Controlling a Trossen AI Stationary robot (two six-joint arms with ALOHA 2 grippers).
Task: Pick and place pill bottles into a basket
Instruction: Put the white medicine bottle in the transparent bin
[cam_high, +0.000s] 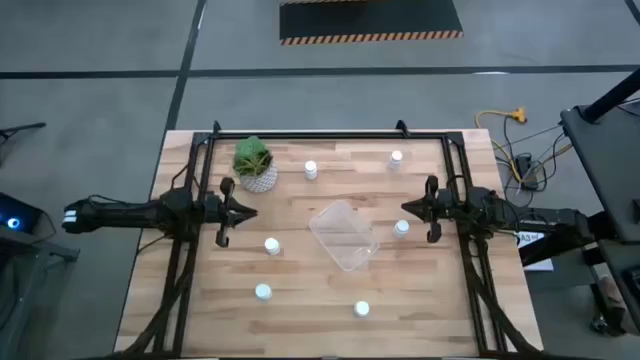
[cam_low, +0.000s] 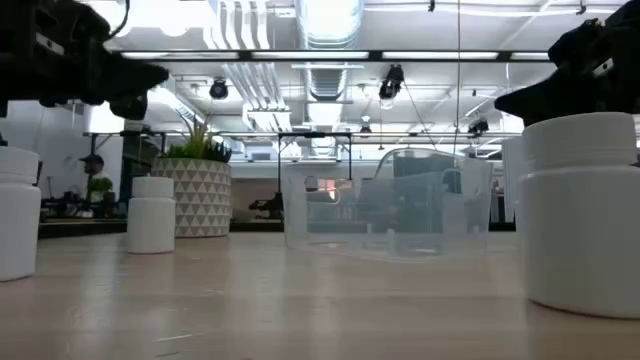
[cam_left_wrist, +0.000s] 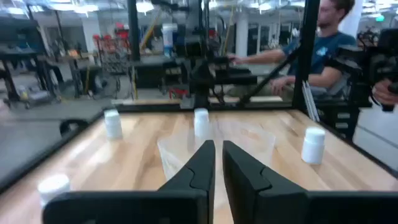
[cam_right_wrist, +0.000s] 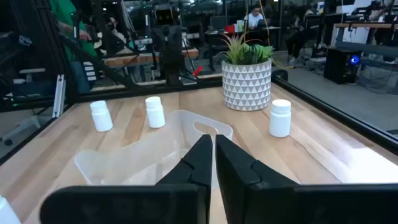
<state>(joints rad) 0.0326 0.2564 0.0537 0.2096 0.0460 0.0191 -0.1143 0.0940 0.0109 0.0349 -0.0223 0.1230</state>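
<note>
Six small white pill bottles stand upright on the wooden table: two at the far side (cam_high: 311, 170) (cam_high: 397, 157), one right of the basket (cam_high: 401, 228), one left of it (cam_high: 272, 245), and two near the front (cam_high: 262, 292) (cam_high: 362, 309). The clear plastic basket (cam_high: 345, 235) stands empty at the table's middle, on its bottom. My left gripper (cam_high: 248, 211) hovers shut and empty left of the basket, beside the plant pot; its fingers show in the left wrist view (cam_left_wrist: 217, 148). My right gripper (cam_high: 406, 207) hovers shut and empty right of the basket, just beyond the nearest bottle; it shows in the right wrist view (cam_right_wrist: 212, 140).
A white patterned pot with a green plant (cam_high: 255, 165) stands at the far left, close to my left gripper. A dark frame (cam_high: 300, 135) runs along the table's far, left and right sides. A person (cam_left_wrist: 323, 43) sits beyond the table's right side.
</note>
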